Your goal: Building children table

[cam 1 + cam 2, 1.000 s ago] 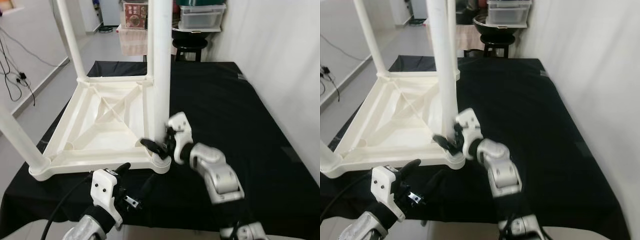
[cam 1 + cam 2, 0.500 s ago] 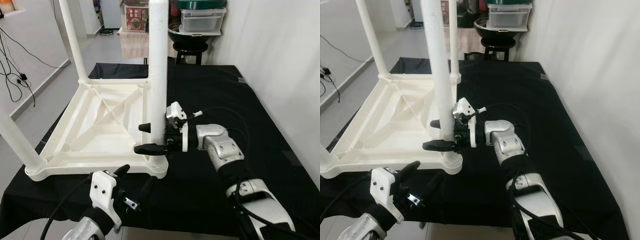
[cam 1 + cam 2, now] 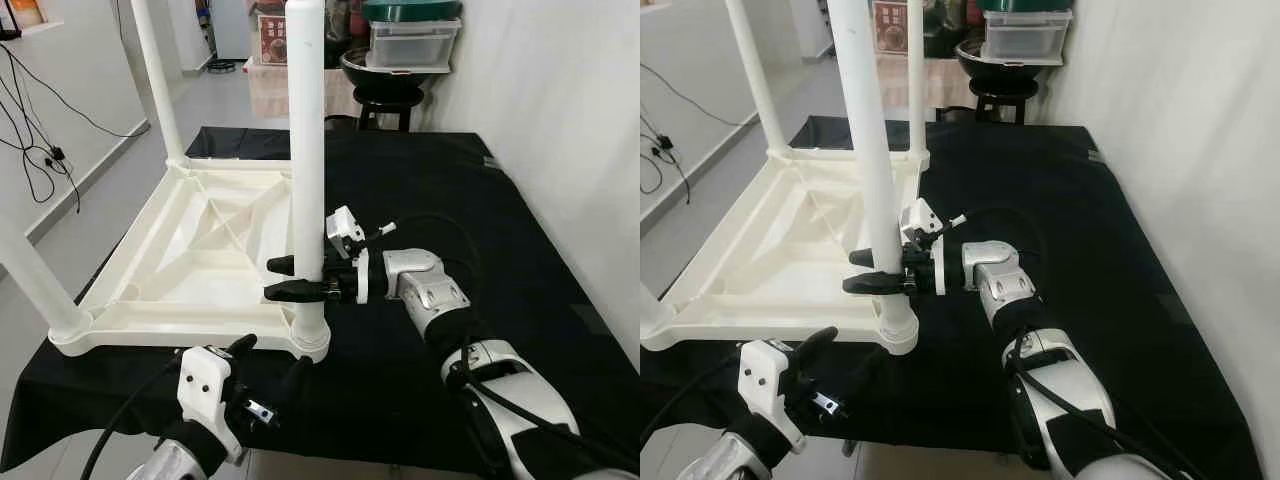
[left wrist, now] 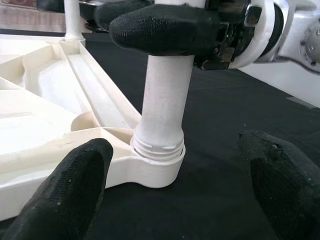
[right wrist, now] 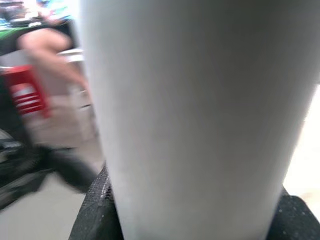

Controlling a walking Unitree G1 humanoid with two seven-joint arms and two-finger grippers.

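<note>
A white children's table (image 3: 190,262) lies upside down on the black cloth (image 3: 500,240), legs pointing up. Its near right leg (image 3: 306,150) stands in the corner socket (image 4: 159,165). My right gripper (image 3: 272,278) reaches in from the right and is shut on this leg a little above the socket, one black finger on each side. In the right wrist view the leg (image 5: 195,115) sits tight between the pads (image 5: 95,210). My left gripper (image 3: 270,362) is open, low at the table's front edge. It faces the socket from the front, its fingers (image 4: 70,195) wide apart.
Three more white legs stand up: far left (image 3: 155,80), near left (image 3: 35,280) and far right (image 3: 915,70). A black stool with a bowl and plastic boxes (image 3: 400,60) stands behind. A white wall runs along the right. Cables (image 3: 40,150) hang against the wall at left.
My right gripper has moved up from the corner socket and now clasps the leg higher, with the arm stretched out level. The left gripper stays put. The camera has shifted slightly.
</note>
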